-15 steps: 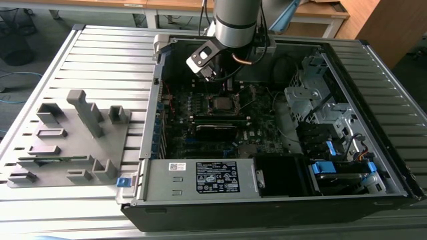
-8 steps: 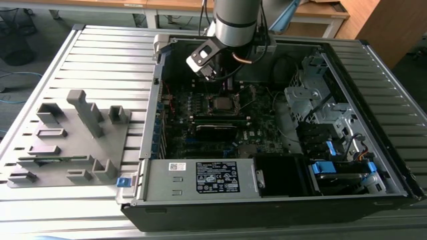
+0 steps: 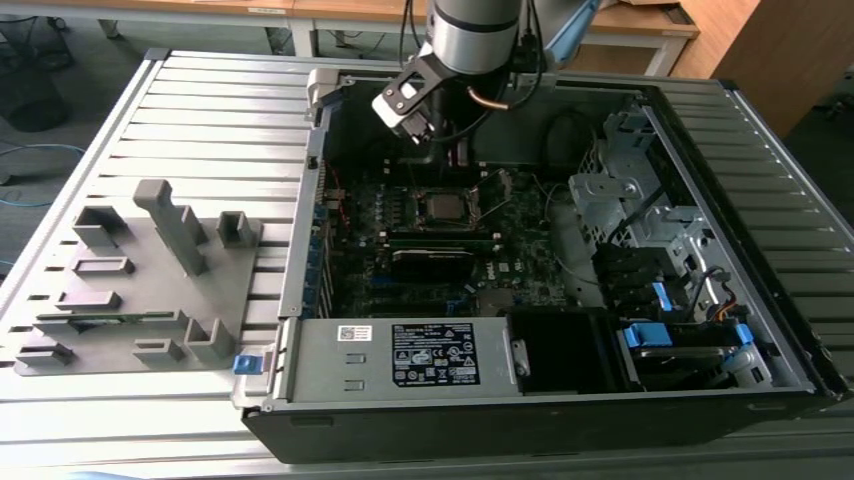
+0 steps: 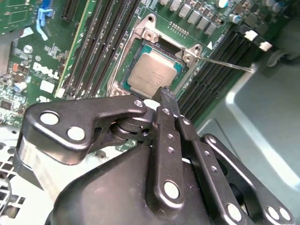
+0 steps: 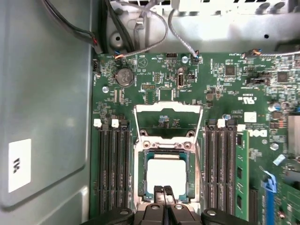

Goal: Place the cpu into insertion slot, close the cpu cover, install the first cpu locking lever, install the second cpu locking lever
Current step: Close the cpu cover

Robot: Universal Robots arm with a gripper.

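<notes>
The cpu lies flat in the insertion slot, its dull silver top showing in both wrist views. The cpu cover is swung open, a thin metal frame standing off the far side of the slot. My gripper hangs just above the cpu's near edge, fingers pressed together with nothing between them. In the second wrist view the fingertips end right at the chip's corner. A thin locking lever sticks out beside the slot. In the exterior view the slot sits mid-board below my gripper.
Long black memory slots flank the socket on both sides, one holding a green module. Cables hang along the case wall. A labelled grey power-supply box fills the case front. A grey parts fixture lies at the exterior view's left.
</notes>
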